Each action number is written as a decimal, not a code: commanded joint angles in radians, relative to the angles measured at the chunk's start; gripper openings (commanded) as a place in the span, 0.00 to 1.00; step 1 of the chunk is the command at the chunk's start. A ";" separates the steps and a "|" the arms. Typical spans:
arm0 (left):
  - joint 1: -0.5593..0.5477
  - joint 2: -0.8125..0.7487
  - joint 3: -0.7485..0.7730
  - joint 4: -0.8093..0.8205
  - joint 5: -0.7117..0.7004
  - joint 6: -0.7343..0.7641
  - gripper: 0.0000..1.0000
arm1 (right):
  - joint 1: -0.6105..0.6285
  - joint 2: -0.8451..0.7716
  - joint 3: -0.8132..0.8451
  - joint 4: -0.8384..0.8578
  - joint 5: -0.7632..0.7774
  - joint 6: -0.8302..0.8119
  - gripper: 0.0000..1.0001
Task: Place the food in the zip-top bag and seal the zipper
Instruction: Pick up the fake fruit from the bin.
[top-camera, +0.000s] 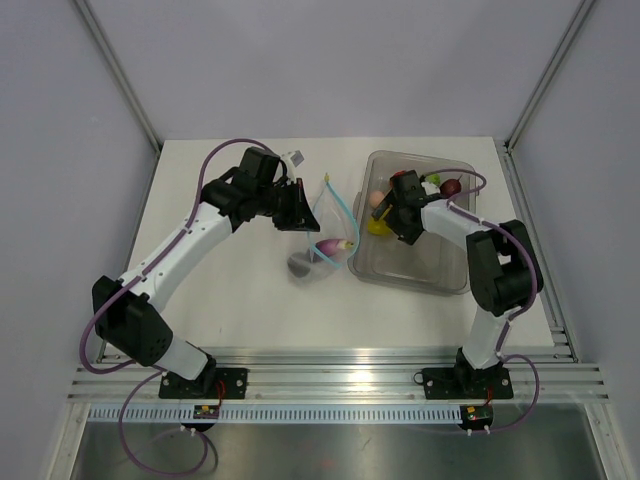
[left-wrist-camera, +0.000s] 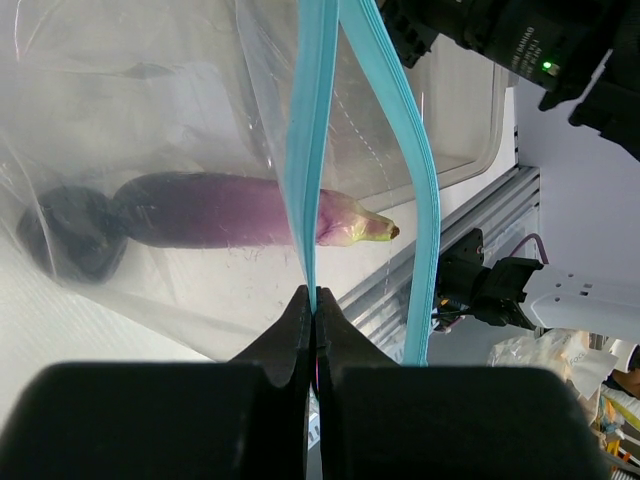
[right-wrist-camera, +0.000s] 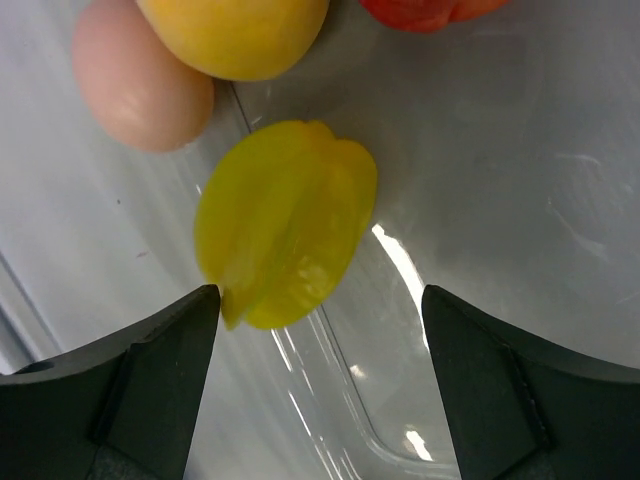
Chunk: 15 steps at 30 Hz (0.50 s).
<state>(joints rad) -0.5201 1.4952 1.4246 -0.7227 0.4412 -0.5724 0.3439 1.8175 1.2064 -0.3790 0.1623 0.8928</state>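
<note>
The clear zip-top bag (top-camera: 322, 232) hangs open in the middle of the table. My left gripper (left-wrist-camera: 316, 300) is shut on one side of its light-blue zipper (left-wrist-camera: 308, 150), and the other zipper strip (left-wrist-camera: 418, 180) bows away to the right. Inside the bag lie a long purple eggplant (left-wrist-camera: 230, 210) and a dark purple piece (left-wrist-camera: 75, 232). My right gripper (right-wrist-camera: 320, 300) is open inside the grey bin (top-camera: 412, 265), just above a yellow star-shaped fruit (right-wrist-camera: 285, 235) whose edge lies by the left fingertip. A pink piece (right-wrist-camera: 135, 90), an orange-yellow fruit (right-wrist-camera: 235, 30) and a red one (right-wrist-camera: 430, 8) lie beyond.
The grey translucent bin stands to the right of the bag and holds more food, among it a dark red piece (top-camera: 451, 186). Its wall rises close behind my right fingers. The metal frame rail (top-camera: 320, 372) runs along the near edge of the table.
</note>
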 joint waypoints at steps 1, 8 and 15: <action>-0.003 -0.018 0.050 0.003 -0.004 0.022 0.00 | -0.014 0.042 0.033 0.095 0.005 0.038 0.89; -0.004 -0.041 0.030 -0.006 -0.009 0.025 0.00 | -0.026 0.091 0.028 0.153 0.005 0.028 0.84; -0.004 -0.039 0.019 0.002 -0.006 0.023 0.00 | -0.029 0.042 -0.025 0.164 0.036 0.015 0.56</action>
<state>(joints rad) -0.5201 1.4918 1.4315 -0.7403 0.4397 -0.5652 0.3214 1.8977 1.2011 -0.2413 0.1661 0.9123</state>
